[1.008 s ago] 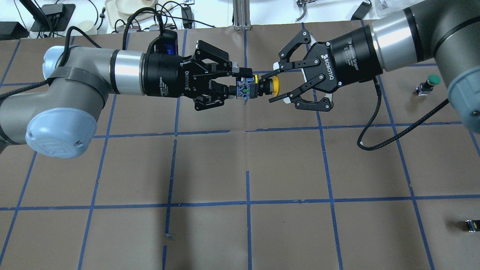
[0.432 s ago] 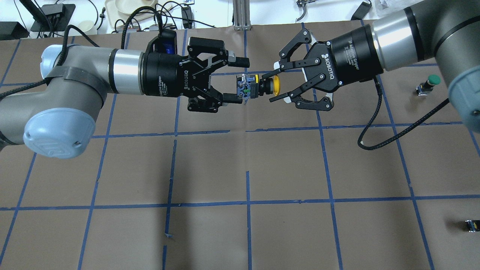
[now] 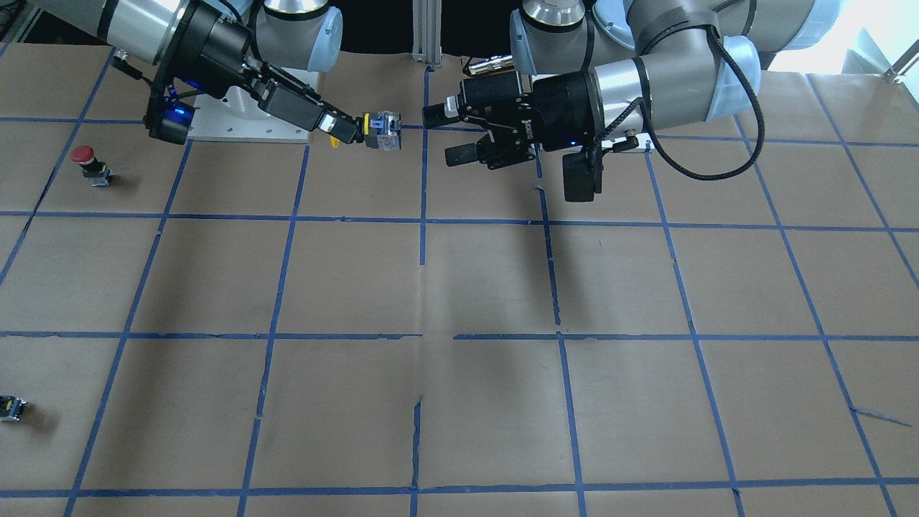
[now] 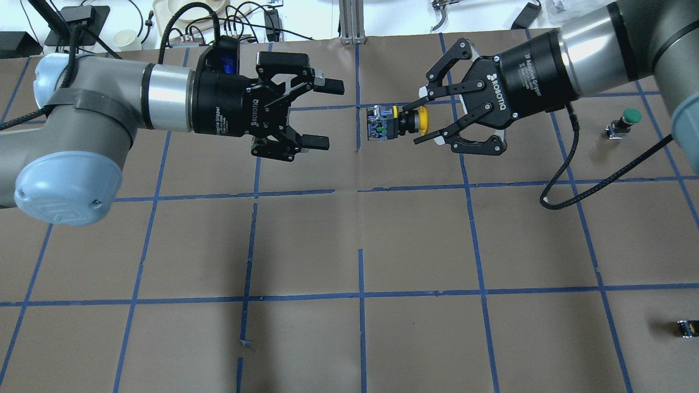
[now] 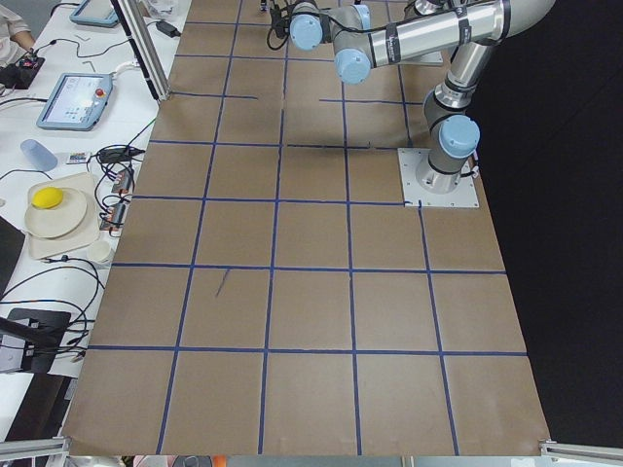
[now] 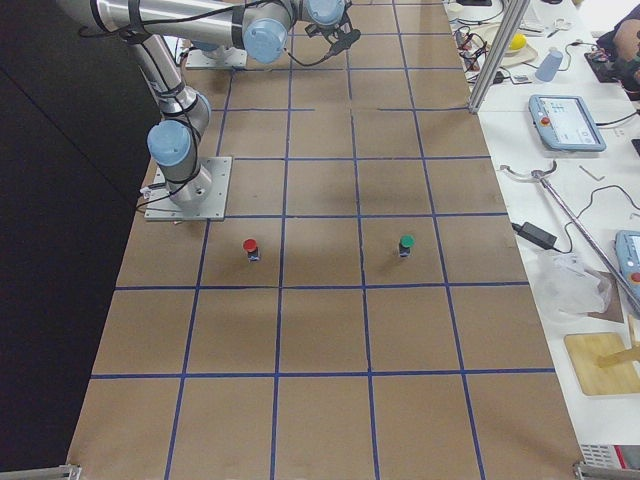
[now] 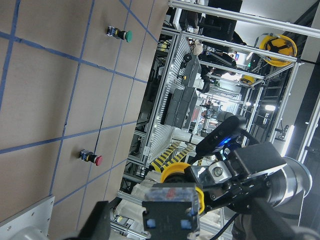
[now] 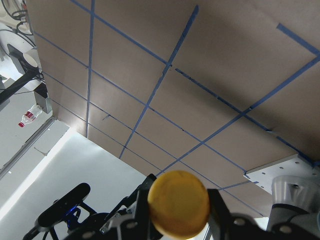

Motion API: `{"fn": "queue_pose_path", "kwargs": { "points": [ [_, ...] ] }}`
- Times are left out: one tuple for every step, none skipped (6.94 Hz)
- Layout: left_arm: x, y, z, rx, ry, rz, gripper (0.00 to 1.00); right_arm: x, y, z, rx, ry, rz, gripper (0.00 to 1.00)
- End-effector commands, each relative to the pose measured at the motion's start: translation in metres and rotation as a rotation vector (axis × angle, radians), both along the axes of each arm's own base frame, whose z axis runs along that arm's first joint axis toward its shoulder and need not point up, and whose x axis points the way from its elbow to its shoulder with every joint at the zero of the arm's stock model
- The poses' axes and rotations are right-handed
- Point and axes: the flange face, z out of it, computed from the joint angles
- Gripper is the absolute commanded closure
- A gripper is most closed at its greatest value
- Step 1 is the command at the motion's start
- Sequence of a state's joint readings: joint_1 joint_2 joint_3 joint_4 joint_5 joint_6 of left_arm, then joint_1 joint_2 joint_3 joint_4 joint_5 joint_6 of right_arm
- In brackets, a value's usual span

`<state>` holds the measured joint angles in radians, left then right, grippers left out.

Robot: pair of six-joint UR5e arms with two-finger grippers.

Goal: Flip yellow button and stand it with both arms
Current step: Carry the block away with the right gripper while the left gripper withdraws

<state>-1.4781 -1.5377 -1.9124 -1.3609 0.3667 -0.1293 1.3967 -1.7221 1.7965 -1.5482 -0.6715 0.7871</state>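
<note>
The yellow button (image 4: 385, 123) hangs in the air over the far middle of the table, lying sideways with its yellow cap toward the right arm. My right gripper (image 4: 410, 124) is shut on its black neck just behind the cap. My left gripper (image 4: 327, 113) is open and empty, a short gap to the left of the button's grey body. In the front-facing view the button (image 3: 382, 131) is held by the right gripper (image 3: 352, 131), and the left gripper (image 3: 446, 134) stands apart. The cap (image 8: 178, 202) shows at the bottom middle of the right wrist view; the left wrist view shows the button's body (image 7: 170, 210).
A green-capped button (image 4: 622, 124) stands at the far right. A red-capped button (image 3: 90, 164) stands near the right arm's base. Its body shows at the near right of the top view, the cap out of the picture. A black cable (image 4: 562, 174) loops under the right arm.
My left gripper has opened, let go of the button's body and drawn back to the left. My right gripper keeps the button and has shifted slightly right.
</note>
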Motion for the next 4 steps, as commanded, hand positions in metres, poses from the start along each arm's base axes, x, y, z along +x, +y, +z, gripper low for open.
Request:
{"fn": "queue_pose_path", "kwargs": {
  "points": [
    [0.045,-0.014,-0.007,-0.032,-0.185,0.062,0.0,-0.051,-0.006,-0.009,-0.062,0.097,0.004,0.7],
    [0.053,-0.02,-0.004,-0.05,-0.377,0.046,0.0,-0.062,-0.002,-0.02,-0.141,0.245,0.148,0.7],
    [0.059,-0.03,0.017,-0.074,-0.481,0.044,0.0,-0.068,0.006,-0.039,-0.197,0.311,0.324,0.7],
    [0.058,-0.034,0.033,-0.086,-0.609,0.022,0.0,-0.071,0.011,-0.049,-0.256,0.333,0.424,0.7]
  ]
}}
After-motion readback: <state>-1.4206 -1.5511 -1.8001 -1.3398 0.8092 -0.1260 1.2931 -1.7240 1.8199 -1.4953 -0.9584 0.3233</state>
